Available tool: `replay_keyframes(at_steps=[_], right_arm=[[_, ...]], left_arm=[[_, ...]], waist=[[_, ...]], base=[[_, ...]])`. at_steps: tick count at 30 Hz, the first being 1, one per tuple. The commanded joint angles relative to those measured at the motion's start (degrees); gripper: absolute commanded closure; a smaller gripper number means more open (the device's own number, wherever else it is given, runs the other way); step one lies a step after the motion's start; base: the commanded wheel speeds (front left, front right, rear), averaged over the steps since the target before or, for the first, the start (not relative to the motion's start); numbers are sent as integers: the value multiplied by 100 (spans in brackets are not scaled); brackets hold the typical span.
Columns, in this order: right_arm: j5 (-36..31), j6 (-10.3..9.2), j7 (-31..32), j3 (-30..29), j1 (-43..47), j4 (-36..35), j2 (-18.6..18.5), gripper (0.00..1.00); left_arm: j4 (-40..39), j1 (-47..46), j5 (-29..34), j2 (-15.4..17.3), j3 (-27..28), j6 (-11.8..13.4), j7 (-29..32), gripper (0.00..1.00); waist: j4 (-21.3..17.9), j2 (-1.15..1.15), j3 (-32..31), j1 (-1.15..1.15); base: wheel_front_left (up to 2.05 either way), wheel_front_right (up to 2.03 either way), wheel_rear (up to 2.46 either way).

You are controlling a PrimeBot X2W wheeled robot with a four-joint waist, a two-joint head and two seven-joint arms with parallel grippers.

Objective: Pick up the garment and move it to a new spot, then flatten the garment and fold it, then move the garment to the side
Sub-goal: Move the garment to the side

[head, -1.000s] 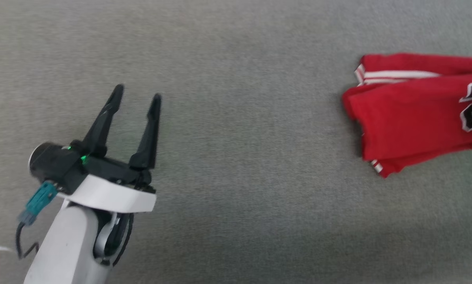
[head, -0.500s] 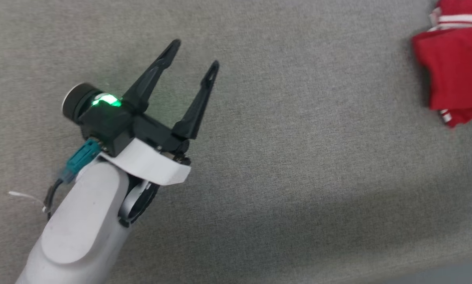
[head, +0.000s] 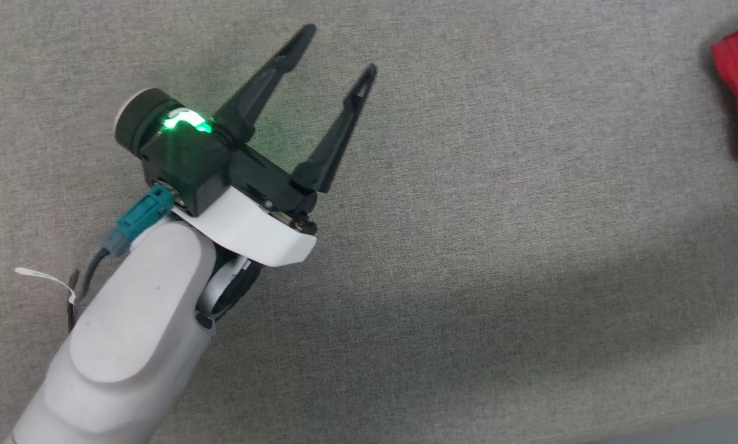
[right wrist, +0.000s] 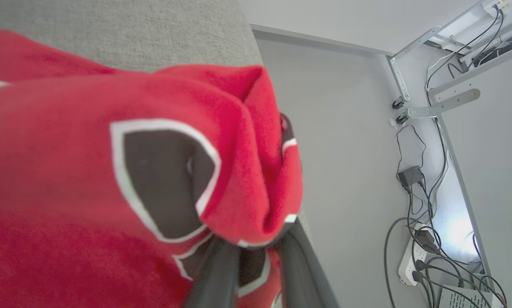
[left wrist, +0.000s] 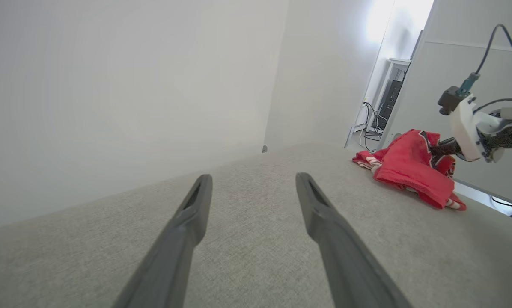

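Right claw (right wrist: 254,252) nearly closed, pinching a bunched fold of the garment (right wrist: 67,184) by the black numeral. Left claw (head: 338,48) spread wide, empty, over bare tabletop (head: 498,216), well apart from the garment. In the last second the head camera swung, so the garment is now cut off at that view's right edge. Probably the final move-aside step, release still to come.

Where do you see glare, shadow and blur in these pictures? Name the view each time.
Head view: a soft shadow darkens the grey surface at lower right, and a green light glows on the left gripper. Left wrist view: glare washes out the wall at top right. Right wrist view: the garment, close to the lens, is blurred.
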Motion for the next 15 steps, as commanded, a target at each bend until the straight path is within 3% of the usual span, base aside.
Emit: replay_keyframes(at_steps=[1,2,3,15], right_arm=[[-72,-6,-152,-26,-113,102,117,53],[-102,-6,-247,-45,-142,151,134,10],[-140,-6,-323,-55,-180,207,142,0],[-303,-6,-989,-151,-366,396,364,0]], left_arm=[[7,-37,-45,35,62,-18,-27,0],[0,-8,-49,39,108,-18,-27,0],[-13,32,-67,39,154,-18,-27,0],[-219,680,80,5,914,-18,-27,0]], waist=[[31,0,5,0],[40,0,-5,0],[45,0,-19,0],[-18,0,-490,0]], base=[[0,0,0],[0,0,0],[0,0,0],[0,0,0]])
